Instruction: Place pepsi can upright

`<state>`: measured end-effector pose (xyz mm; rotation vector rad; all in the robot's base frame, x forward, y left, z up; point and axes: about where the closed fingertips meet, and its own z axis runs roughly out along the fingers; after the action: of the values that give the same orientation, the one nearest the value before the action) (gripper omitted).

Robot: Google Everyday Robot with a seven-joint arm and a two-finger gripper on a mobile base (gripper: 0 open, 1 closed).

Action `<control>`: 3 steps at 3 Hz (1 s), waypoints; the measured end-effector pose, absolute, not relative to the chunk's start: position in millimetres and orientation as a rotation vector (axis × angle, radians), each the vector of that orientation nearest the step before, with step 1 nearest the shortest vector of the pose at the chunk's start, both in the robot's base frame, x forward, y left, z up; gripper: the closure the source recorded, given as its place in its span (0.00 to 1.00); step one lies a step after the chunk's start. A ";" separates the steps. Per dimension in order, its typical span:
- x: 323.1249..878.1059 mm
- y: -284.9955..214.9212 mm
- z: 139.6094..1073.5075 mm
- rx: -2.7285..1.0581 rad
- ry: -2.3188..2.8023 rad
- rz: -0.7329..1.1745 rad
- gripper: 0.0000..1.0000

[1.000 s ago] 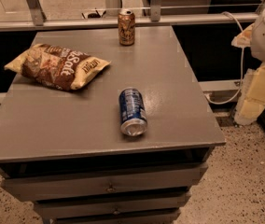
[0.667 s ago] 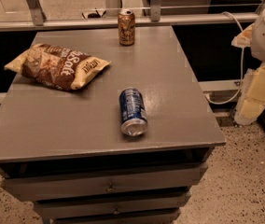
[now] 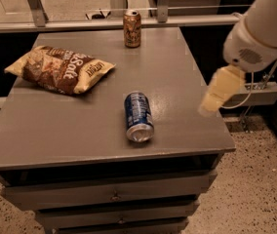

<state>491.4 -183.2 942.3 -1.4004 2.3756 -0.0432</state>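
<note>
The pepsi can (image 3: 138,116) is dark blue and lies on its side near the front middle of the grey table (image 3: 55,130), its silver end facing the front edge. My gripper (image 3: 216,92) hangs from the white arm at the right, over the table's right edge, to the right of the can and apart from it. Nothing shows in the gripper.
An orange-brown can (image 3: 132,29) stands upright at the back of the table. A brown and yellow chip bag (image 3: 60,69) lies at the left. Drawers (image 3: 114,196) sit below the table's front edge. Speckled floor lies to the right.
My arm has swung left and down from the right side, bringing the gripper over the table's right edge. The cans and the bag have not moved on the table.
</note>
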 end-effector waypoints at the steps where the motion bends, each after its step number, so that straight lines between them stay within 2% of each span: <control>1: 522.4 -154.1 919.7 -1.176 2.475 0.009 0.00; 3: 559.2 -78.8 908.3 -0.824 2.620 0.173 0.00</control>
<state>559.2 -78.8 908.3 -0.8240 2.6204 0.1728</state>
